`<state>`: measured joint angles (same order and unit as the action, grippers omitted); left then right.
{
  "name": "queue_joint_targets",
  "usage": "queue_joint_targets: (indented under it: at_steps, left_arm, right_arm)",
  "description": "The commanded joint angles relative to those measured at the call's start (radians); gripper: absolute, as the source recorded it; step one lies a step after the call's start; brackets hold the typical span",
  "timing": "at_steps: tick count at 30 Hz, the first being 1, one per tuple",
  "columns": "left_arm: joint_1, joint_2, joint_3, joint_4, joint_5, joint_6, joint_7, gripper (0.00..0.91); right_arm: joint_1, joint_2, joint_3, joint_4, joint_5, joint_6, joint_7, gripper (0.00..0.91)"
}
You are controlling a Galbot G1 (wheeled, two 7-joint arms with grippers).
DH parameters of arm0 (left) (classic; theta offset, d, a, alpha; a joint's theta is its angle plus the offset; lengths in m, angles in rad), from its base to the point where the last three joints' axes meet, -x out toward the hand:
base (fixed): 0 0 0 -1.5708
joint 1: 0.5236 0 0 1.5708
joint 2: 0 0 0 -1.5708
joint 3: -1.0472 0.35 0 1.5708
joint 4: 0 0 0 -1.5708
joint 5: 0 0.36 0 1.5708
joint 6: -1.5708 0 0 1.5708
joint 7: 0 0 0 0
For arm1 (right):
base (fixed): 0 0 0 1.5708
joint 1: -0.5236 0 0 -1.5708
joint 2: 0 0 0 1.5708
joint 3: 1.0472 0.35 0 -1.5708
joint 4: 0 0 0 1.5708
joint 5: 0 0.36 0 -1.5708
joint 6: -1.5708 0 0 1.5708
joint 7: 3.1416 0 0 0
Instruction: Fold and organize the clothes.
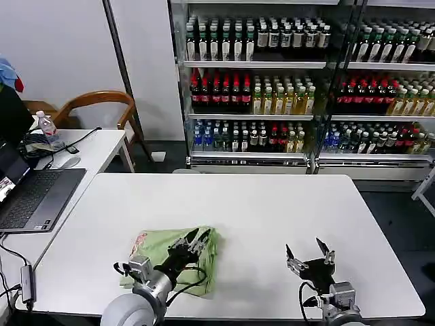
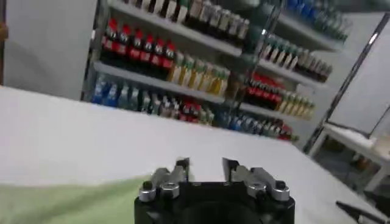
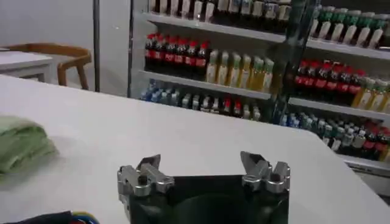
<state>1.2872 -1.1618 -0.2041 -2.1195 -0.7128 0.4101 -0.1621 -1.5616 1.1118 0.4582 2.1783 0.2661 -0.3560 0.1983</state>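
Hovering nearest the robot's body, the left gripper (image 1: 192,242) hangs over the near-left part of the white table (image 1: 272,210), its fingers spread a moderate way with nothing between them. Under and just beyond it lies the light green shirt (image 1: 163,252), already gathered into a compact folded bundle with a scrap of the red-and-white print showing at its left corner. In the left wrist view the green cloth (image 2: 67,204) sits low beside the open fingers, and I cannot tell whether they touch it. The right gripper (image 1: 310,257) waits over bare tabletop on the near right, well apart from the shirt, jaws wide and empty; from its wrist view the folded stack (image 3: 21,145) shows as layered and fairly tidy.

The folding looks largely done, so the step in hand is probably the last tidying or release. The next move likely calls for drawing the left gripper back to the left.

The bundle lies close to the table's near edge, so any push should go away from the robot. Beyond it the tabletop is open toward the far edge, with a laptop (image 1: 30,197) on the side desk to the left and drink shelves (image 1: 272,88) well behind.
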Motion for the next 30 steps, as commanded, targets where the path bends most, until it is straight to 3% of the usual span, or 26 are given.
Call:
queue_joint_targets:
  at_steps: [1,5,8,10,18,21,23,30]
  left_arm:
    - [0.008,0.042,-0.118,-0.110,0.040,-0.139,0.085,0.907]
    - [0.072,0.125,-0.274,-0.100,0.104,-0.133,0.065,0.907]
    - [0.136,0.154,-0.347,-0.038,0.104,-0.045,-0.023,0.907]
    - [0.160,0.153,-0.359,0.016,0.074,0.023,-0.078,0.907]
    - [0.142,0.098,-0.332,0.166,0.052,0.122,-0.089,0.907]
    - [0.131,0.085,-0.315,0.177,0.075,0.124,-0.088,0.907]
    - [0.128,0.086,-0.311,0.190,0.084,0.066,-0.063,0.907]
    - [0.121,0.098,-0.325,0.218,0.045,0.022,-0.056,0.907]
  right_arm:
    - [-0.005,-0.003,-0.001,0.002,-0.002,0.008,-0.002,0.907]
    - [-0.001,-0.008,-0.005,0.001,-0.001,0.014,-0.003,0.907]
    - [0.007,-0.017,-0.004,0.003,0.002,0.015,-0.003,0.907]
    - [0.011,-0.022,0.000,0.005,0.003,0.015,-0.003,0.907]
    - [-0.009,-0.037,0.017,0.034,0.005,0.007,-0.003,0.907]
    - [-0.017,-0.029,0.019,0.042,0.002,0.007,-0.004,0.907]
    - [-0.018,-0.024,0.020,0.037,0.001,0.008,-0.003,0.907]
    - [-0.020,-0.017,0.011,0.045,0.000,0.002,-0.003,0.907]
